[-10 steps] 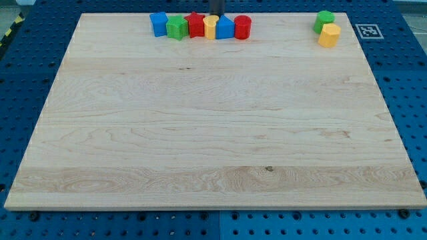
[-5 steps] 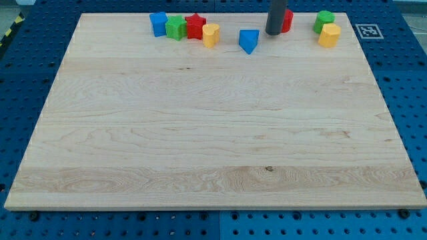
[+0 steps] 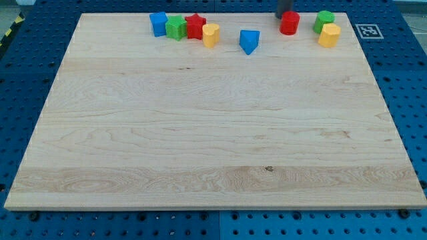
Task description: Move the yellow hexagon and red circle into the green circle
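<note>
The red circle (image 3: 289, 23) stands near the view's top edge, right of centre. The green circle (image 3: 324, 20) sits a short way to its right, with the yellow hexagon (image 3: 329, 35) touching it just below. My tip (image 3: 286, 16) is at the view's top edge, right behind the red circle's upper left side; only the rod's lowest part shows.
The wooden board (image 3: 213, 133) lies on a blue pegboard. At the top left stand a blue block (image 3: 159, 23), a green block (image 3: 176, 28), a red star (image 3: 195, 25) and a yellow block (image 3: 211, 35). A blue triangle (image 3: 249, 41) sits alone, right of them.
The red circle and the blue triangle were pushed out of the top row, the circle far right toward the green circle. My tip has since moved up behind the red circle.
</note>
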Controlling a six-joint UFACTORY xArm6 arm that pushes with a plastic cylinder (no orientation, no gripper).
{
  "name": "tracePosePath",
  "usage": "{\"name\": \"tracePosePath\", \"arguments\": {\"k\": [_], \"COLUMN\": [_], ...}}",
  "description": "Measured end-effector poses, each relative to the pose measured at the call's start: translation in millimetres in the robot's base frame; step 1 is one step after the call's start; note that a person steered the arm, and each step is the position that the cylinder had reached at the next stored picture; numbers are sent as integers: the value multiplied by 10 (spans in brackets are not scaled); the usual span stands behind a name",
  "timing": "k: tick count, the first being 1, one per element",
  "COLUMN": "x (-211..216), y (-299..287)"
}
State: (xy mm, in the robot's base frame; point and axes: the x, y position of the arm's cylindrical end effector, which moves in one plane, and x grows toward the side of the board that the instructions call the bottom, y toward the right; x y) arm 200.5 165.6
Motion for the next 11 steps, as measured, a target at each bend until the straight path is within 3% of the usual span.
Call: {"name": "tracePosePath", "arguments": {"k": [1, 3, 5, 9, 11], "x": [0, 177, 631, 388, 367], "y": [1, -830, -567, -713, -323]}}
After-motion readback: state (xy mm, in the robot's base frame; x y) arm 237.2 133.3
